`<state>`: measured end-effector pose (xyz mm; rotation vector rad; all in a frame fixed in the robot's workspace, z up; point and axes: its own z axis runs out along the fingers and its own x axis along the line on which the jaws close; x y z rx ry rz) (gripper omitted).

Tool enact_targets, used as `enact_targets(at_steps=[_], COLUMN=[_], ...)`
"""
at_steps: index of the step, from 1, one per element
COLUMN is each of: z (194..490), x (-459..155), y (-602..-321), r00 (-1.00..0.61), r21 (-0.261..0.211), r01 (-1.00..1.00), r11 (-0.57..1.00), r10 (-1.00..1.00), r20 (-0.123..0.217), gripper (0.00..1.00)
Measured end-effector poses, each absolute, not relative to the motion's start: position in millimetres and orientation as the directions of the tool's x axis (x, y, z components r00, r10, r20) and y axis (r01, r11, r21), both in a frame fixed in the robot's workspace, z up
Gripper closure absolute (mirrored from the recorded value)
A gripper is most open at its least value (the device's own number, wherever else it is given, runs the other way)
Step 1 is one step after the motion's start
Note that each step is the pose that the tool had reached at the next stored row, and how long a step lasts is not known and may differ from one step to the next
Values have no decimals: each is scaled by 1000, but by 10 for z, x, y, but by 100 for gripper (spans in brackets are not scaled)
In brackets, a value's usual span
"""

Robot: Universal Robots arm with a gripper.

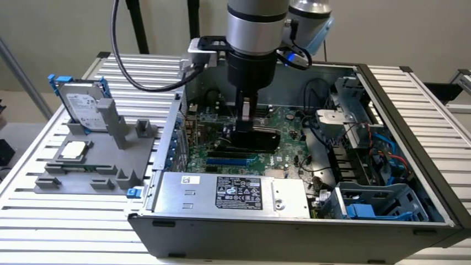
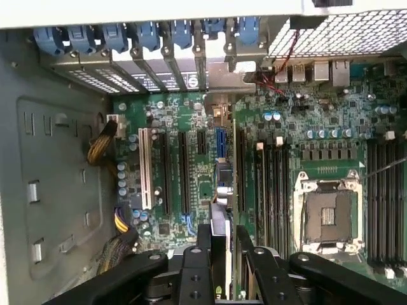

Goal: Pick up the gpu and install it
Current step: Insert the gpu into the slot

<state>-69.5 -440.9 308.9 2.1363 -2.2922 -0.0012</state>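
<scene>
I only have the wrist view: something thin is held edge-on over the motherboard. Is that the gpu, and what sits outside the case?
Observer: Yes. The exterior view shows its broad black face: the gpu, clamped by the fingers, low over the board's slots.
Operator: And outside the case?
Observer: A grey fixture stands at the exterior view's left, with the hard drive upright in it.
Operator: Any processor there?
Observer: The processor lies flat on the same fixture, nearer the camera than the drive.
</scene>
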Motion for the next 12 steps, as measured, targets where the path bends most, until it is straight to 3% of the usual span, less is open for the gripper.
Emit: enact_targets(at_steps=[12], z=[2885], x=[-909], y=[-4408], r00=[-69], r21=[-12], r01=[-998], r11=[69], r10=[-998], r20=[-8], gripper=[100])
